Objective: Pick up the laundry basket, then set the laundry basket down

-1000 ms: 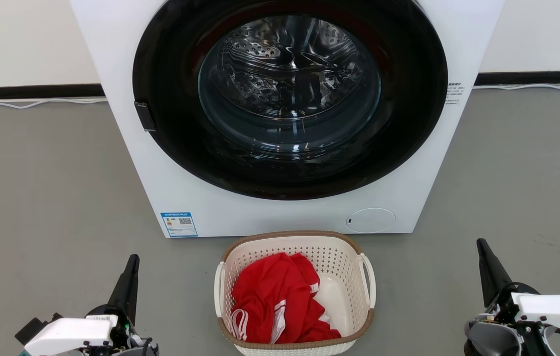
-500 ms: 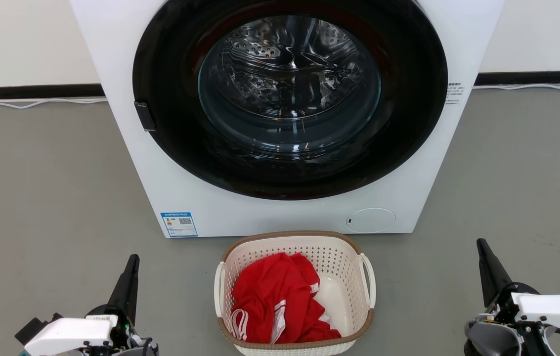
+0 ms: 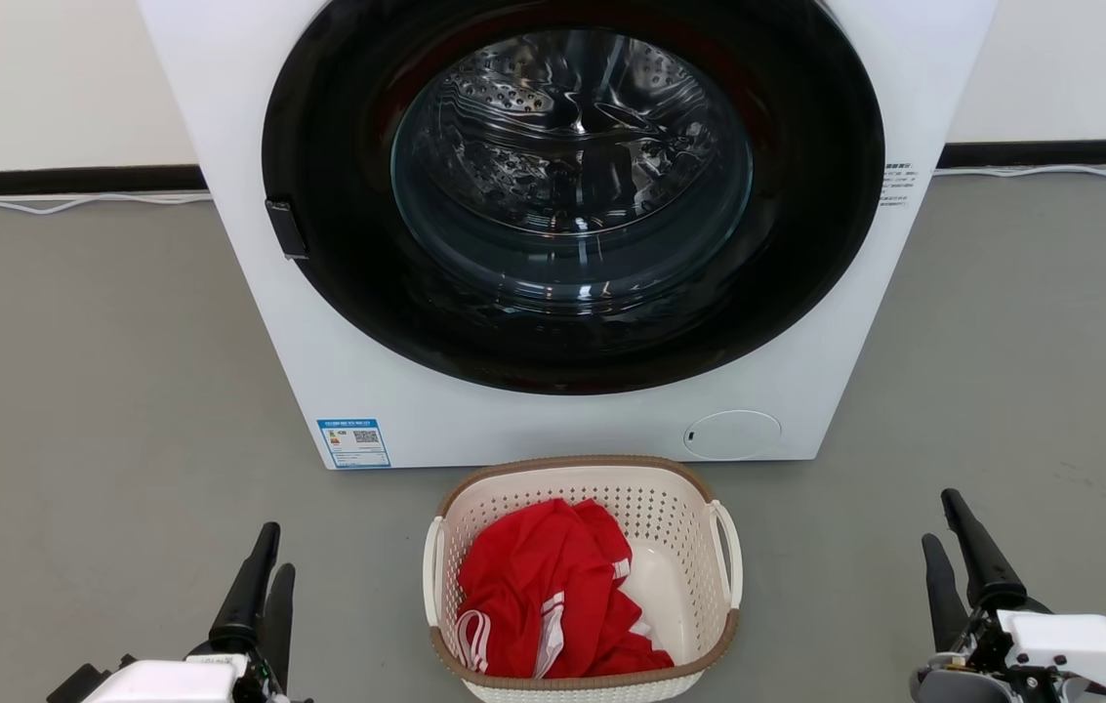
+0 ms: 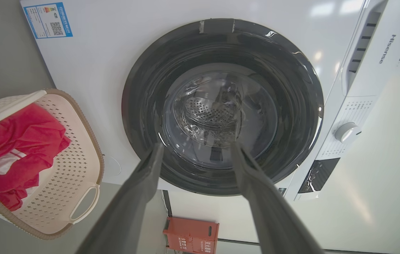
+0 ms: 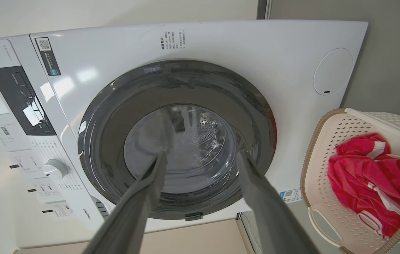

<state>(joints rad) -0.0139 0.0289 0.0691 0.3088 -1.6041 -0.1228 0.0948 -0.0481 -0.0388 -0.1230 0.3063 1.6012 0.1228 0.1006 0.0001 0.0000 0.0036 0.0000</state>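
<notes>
In the head view, your left claw (image 3: 277,549) sits at the near left and your right claw (image 3: 939,516) at the near right. Each has its two fingers parted by a narrow gap, with nothing between them. The laundry basket (image 3: 572,478) stands on the grey floor (image 3: 74,391) between the two claws and well apart from both. Its far rim is just beside the foot of the washing machine (image 3: 513,430), and a red garment (image 3: 533,586) with white stripes lies inside it. A blue label (image 3: 353,443) with a QR code sits low on the machine's left. Its text, and the small print (image 3: 894,186) on the machine's right edge, are too small to read. Broad stretches of floor run along both sides of the basket.

In the left wrist view, the left claw's fingers stand clearly apart, gripping and touching nothing. The machine's dark round door (image 4: 221,106) shows between them. The word Hisense (image 4: 385,49) reads on the top panel, near a white dial (image 4: 346,132). An orange-red box (image 4: 190,234) stands beyond the machine, and you cannot read its markings.

In the right wrist view, the right claw's fingers are spread just as wide and hold nothing. The basket's white loop handle (image 5: 321,220) faces this claw across bare floor. The panel labels are too small to read.
</notes>
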